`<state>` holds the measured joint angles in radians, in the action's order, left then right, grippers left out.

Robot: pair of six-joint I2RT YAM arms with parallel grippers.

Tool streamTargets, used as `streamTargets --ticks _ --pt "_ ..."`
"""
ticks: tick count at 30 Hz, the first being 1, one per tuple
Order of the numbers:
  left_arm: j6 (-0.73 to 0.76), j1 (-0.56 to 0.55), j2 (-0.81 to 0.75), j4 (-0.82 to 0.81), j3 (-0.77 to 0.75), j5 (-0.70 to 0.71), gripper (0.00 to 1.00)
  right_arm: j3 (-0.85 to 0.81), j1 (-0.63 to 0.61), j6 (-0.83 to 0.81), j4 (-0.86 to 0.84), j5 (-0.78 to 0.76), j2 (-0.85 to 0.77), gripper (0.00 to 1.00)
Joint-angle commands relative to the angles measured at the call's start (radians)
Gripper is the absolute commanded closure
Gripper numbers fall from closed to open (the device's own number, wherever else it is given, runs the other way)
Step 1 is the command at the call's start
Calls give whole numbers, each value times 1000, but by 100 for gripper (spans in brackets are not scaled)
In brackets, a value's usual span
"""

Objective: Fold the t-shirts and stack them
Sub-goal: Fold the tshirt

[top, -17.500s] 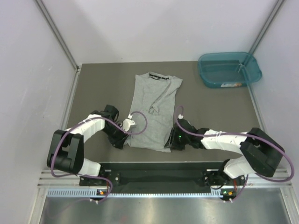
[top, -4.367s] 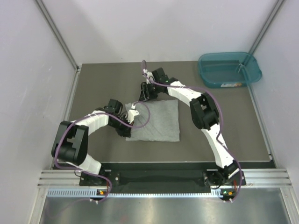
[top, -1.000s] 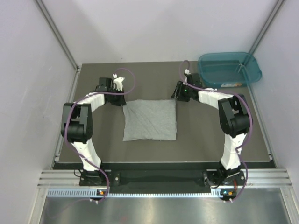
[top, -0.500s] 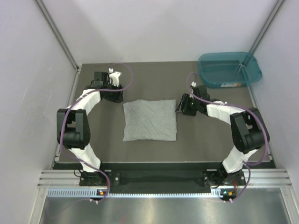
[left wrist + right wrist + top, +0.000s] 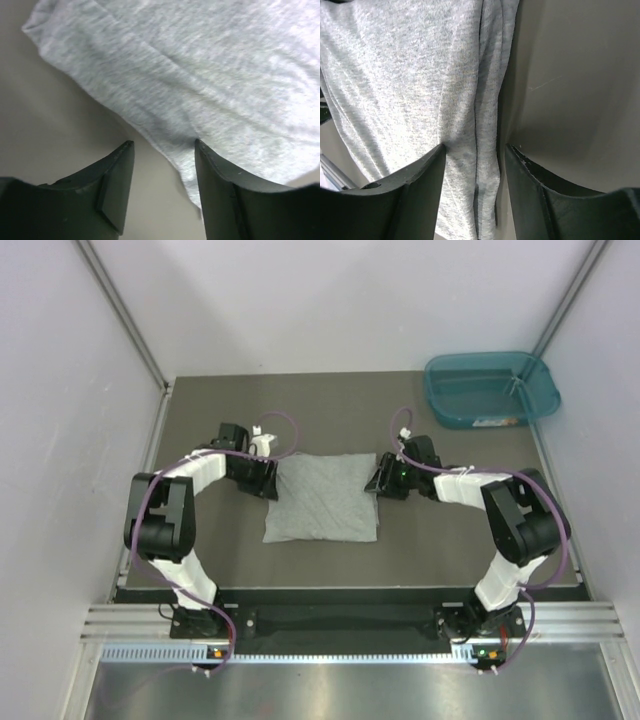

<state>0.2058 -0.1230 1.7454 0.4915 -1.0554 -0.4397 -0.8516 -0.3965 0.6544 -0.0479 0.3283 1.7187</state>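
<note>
One grey t-shirt (image 5: 322,498) lies folded into a flat rectangle in the middle of the dark table (image 5: 210,550). My left gripper (image 5: 268,480) is low at the shirt's left edge, near its far corner. In the left wrist view it (image 5: 162,145) stands open, and the shirt's hem (image 5: 210,65) runs between the two fingers. My right gripper (image 5: 378,483) sits at the shirt's right edge. In the right wrist view it (image 5: 476,147) is open too, its fingers straddling the layered folded edge (image 5: 487,115). Neither holds the cloth.
A teal plastic tub (image 5: 490,388) stands at the back right corner of the table. Pale walls close in the left, right and back sides. Metal rails run along the near edge by the arm bases.
Both grippers have moved to the shirt's side edges. The left jaws have opened. The folded shirt lies where it was.
</note>
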Motion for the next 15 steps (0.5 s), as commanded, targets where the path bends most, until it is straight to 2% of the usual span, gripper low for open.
streamTargets --ticks 1,4,5,6,11,15 --pt "-26 3 17 -22 15 -120 44 26 -11 27 -64 11 27 53" --pt "-7 -7 40 1 26 -123 75 26 -10 18 -46 -20 30 72" --pt "4 -6 43 19 20 -113 100 23 -10 11 -35 -28 27 75" --pt "16 -4 43 34 15 -93 100 19 -10 7 -27 -43 22 81" --pt "99 14 -7 79 32 1 100 19 -1 -12 -4 -46 5 85" --pt "125 16 -3 93 23 97 100 22 7 -16 -1 -31 -8 81"
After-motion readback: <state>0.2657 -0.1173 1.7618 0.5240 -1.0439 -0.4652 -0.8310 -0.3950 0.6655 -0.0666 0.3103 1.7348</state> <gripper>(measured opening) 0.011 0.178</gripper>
